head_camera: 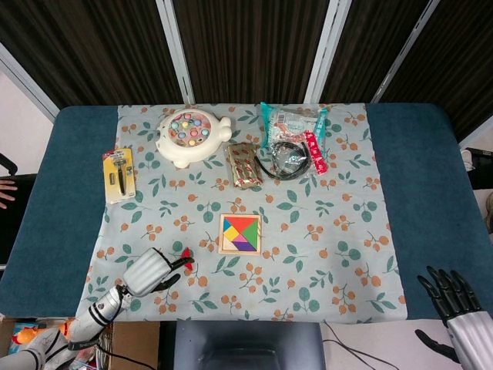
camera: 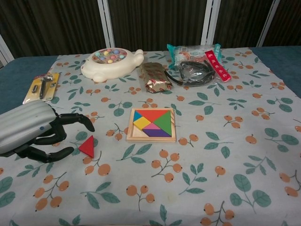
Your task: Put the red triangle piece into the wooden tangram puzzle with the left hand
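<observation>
The red triangle piece (camera: 87,146) (head_camera: 186,258) lies flat on the floral cloth, left of the wooden tangram puzzle (camera: 152,125) (head_camera: 239,233). The puzzle's square tray holds coloured pieces. My left hand (camera: 35,132) (head_camera: 150,270) hovers just left of the triangle, fingers spread and curved toward it, with nothing in it. The fingertips (camera: 89,126) are close to the piece; touch cannot be told. My right hand (head_camera: 454,302) is at the near right table edge, fingers spread, holding nothing; the chest view does not show it.
At the back stand a white fishing toy (camera: 110,62), a foil packet (camera: 155,76), a black cable in a bag (camera: 195,71) and a snack pack (camera: 193,51). A carded tool (camera: 41,87) lies at the far left.
</observation>
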Available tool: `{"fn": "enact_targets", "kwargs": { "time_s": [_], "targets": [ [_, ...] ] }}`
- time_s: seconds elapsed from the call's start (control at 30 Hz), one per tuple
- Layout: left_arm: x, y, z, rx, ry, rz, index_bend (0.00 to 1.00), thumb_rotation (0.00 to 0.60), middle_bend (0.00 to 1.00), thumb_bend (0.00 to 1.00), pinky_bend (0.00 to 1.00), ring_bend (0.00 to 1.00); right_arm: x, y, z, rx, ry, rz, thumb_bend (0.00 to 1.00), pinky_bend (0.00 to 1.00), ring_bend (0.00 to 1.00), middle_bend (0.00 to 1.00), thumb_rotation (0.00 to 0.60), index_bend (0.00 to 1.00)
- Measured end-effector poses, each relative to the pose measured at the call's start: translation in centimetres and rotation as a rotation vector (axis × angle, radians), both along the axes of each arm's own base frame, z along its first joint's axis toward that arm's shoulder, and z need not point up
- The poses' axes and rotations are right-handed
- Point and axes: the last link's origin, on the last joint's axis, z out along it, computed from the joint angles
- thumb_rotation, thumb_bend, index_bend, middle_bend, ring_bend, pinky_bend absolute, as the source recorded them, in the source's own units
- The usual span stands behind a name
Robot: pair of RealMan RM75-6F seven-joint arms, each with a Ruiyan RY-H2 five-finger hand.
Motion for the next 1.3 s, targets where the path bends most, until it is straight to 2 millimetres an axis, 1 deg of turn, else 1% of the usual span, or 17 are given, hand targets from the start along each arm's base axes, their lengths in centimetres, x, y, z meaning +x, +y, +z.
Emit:
{"fn": "enact_targets", "kwargs": {
  "time_s": [0.13,0.37,0.53,0.67,0.93,1.3],
  "targets": [
    [-0.1,0.7,-0.7,0.018,0.056,-0.028,0.28,0.6,1.0,0.38,1.0,1.0,-0.1,0.1,0.2,-0.003,-0.006,0.001,0.15,0.0,0.0,0.0,0.6,0.0],
    [-0.5,1.8,-2.0,0.059,0.155,-0.037,0.28,0.6,1.0,0.36,1.0,1.0,-0.1,0.2,0.2,-0.002,-0.004,0.001,0.15,0.0,0.0,0.0,0.6,0.0],
    [-0.4,1.9,-2.6,0.066,0.186,-0.049,0.32,0.6,1.0,0.36,1.0,1.0,-0.1,0.2,0.2,-0.003,-0.005,0.002,0.15,0.0,0.0,0.0,0.6,0.0],
    [-0.4,1.8,-2.8,0.066,0.194,-0.055,0.33,0.6,1.0,0.36,1.0,1.0,-0.1,0.2,0.3,-0.005,-0.007,0.002,0.15,0.0,0.0,0.0,0.6,0.0],
    [-0.7,2.1,-3.3,0.095,0.275,-0.069,0.33,0.6,1.0,0.36,1.0,1.0,-0.2,0.4,0.6,-0.009,-0.017,0.007,0.15,0.0,0.0,0.0,0.6,0.0],
    [-0.4,2.0,-3.6,0.1,0.284,-0.075,0.37,0.6,1.0,0.36,1.0,1.0,-0.2,0.5,0.6,-0.008,-0.019,0.008,0.15,0.0,0.0,0.0,0.6,0.0]
  ]
}}
